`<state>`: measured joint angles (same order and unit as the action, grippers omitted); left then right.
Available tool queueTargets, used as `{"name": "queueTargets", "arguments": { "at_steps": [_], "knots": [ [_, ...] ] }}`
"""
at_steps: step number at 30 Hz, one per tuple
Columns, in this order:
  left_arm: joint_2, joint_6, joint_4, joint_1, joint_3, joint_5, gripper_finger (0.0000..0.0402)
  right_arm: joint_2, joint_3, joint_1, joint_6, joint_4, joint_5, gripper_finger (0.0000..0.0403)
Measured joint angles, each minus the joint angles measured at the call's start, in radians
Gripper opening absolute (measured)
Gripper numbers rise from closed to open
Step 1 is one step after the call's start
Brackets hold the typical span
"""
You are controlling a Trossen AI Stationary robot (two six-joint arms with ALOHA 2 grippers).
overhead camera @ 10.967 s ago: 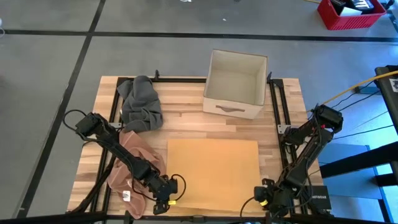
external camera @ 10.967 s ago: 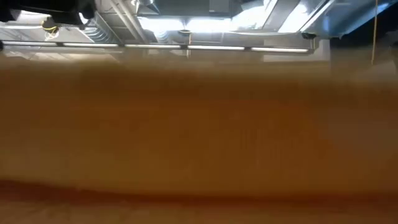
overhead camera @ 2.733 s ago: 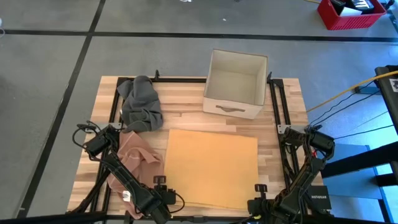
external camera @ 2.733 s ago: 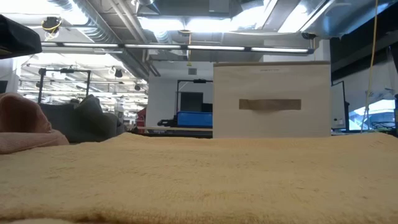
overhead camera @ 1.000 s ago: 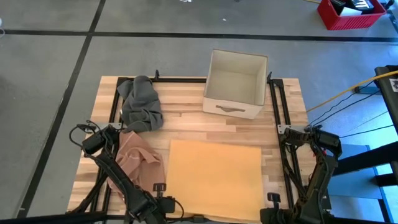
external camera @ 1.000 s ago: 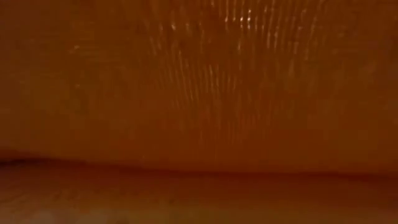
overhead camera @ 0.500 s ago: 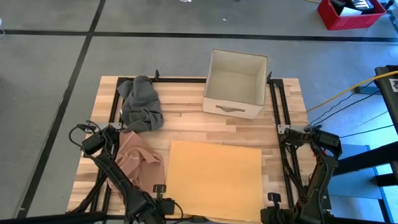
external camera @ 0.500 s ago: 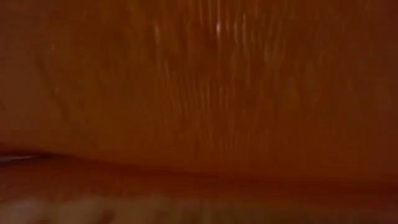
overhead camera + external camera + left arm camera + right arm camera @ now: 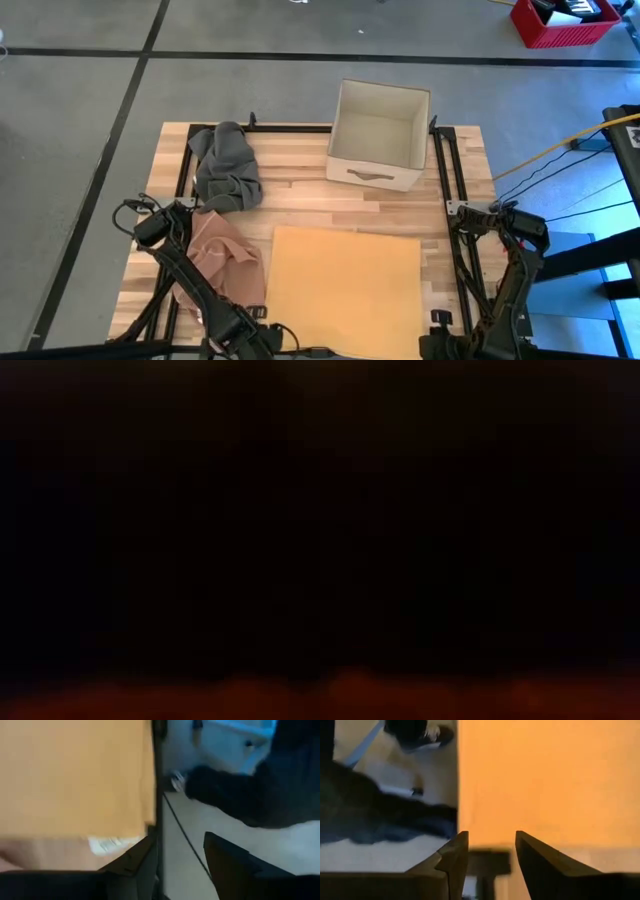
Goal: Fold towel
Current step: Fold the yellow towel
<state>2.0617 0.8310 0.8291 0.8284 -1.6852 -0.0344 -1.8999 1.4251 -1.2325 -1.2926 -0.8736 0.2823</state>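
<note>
Flat mustard-yellow cloth towel (image 9: 345, 290) lying on wooden table (image 9: 300, 200), near edge. Left gripper (image 9: 180, 862) and right gripper (image 9: 490, 852) both parted, empty, at that edge — risk: released fold springing open or skewing.

Two dark jointed arms, black cables, wedge-shaped fingers (image 9: 452, 857).

Grey floor (image 9: 250, 85), black tape lines (image 9: 300, 56)

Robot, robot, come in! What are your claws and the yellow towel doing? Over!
Both tools open at the table's near edge. Yellow towel released, flat on the table. Pink cloth beside it, not overlapping.
</note>
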Motion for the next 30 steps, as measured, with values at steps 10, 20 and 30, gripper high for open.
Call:
{"name": "queueTargets", "arguments": {
  "at_steps": [10, 20, 30],
  "knots": [
    [0.000, -0.105, -0.006, -0.135, 0.160, 0.473, 0.0155, -0.006, -0.085, 0.115, 0.120, -0.117, 0.261, 0.0167],
    [-0.011, -0.044, -0.005, -0.247, 0.364, 0.461, 0.0155, -0.005, -0.273, 0.213, 0.223, -0.047, 0.043, 0.0168],
    [-0.013, -0.041, 0.063, -0.271, 0.336, 0.515, 0.0155, 0.021, -0.276, 0.240, 0.228, -0.227, 0.028, 0.0168]
  ]
}}
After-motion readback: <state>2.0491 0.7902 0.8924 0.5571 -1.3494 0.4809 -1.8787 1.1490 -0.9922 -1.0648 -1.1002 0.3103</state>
